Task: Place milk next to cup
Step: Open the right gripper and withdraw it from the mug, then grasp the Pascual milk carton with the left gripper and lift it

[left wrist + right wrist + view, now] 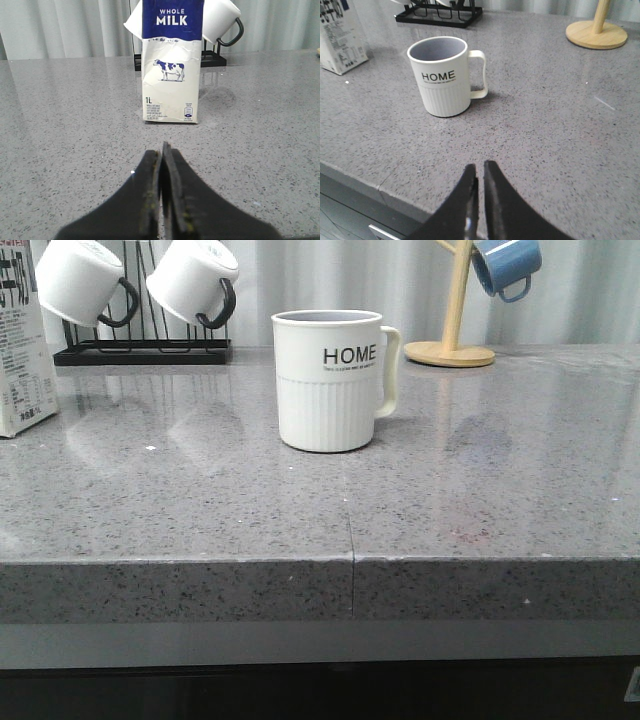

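The task looks to be at its first step: nothing is grasped yet. The milk (22,350) stands upright on the desk (200,510), well apart from the cup (328,380), at the cup's 9 o'clock. The left tool (162,150) faces the carton, closed and empty; the right tool (479,172) is nearly closed, empty. Next, the left tool must open wide and reach the carton.

A cream-white cup (329,380) marked "HOME" stands upright near the middle of the grey speckled counter (450,510), its handle turned to the right. At the far left edge the milk (22,350) carton is only partly in frame, well apart from the cup. Behind, two white mugs (190,280) with black handles hang on a black rack (140,352), and a blue mug (505,265) hangs from a wooden stand (452,340) at the right.
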Robot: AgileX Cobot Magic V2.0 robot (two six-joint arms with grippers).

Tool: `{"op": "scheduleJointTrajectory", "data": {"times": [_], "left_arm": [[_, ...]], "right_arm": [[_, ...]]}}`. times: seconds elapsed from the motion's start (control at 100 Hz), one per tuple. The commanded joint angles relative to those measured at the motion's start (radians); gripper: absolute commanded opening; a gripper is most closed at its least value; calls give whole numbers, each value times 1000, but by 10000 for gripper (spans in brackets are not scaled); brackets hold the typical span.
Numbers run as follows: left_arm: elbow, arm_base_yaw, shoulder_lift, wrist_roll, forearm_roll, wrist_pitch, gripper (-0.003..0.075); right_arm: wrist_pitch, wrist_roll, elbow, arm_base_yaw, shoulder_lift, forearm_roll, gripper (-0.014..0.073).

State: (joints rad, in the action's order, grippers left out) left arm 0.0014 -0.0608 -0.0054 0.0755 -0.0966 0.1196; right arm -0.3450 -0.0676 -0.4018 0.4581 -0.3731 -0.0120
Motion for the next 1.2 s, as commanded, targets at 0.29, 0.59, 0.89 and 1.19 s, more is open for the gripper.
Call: {"op": "scheduleJointTrajectory", "data": {"times": [0.29,0.59,0.89,1.19], "left_arm": [[41,2,-32,2,-3,-109,-21],[-136,2,14,2,-1,-138,-21],[-407,2,342,2,6,83,-11],[-521,3,638,5,22,-81,614]], "right_arm": [[-103,1,-27,-2,222,6,48],[-115,1,-27,-2,222,6,48],[-120,1,-27,-2,222,6,48],[-120,1,-27,-2,222,6,48]]}}
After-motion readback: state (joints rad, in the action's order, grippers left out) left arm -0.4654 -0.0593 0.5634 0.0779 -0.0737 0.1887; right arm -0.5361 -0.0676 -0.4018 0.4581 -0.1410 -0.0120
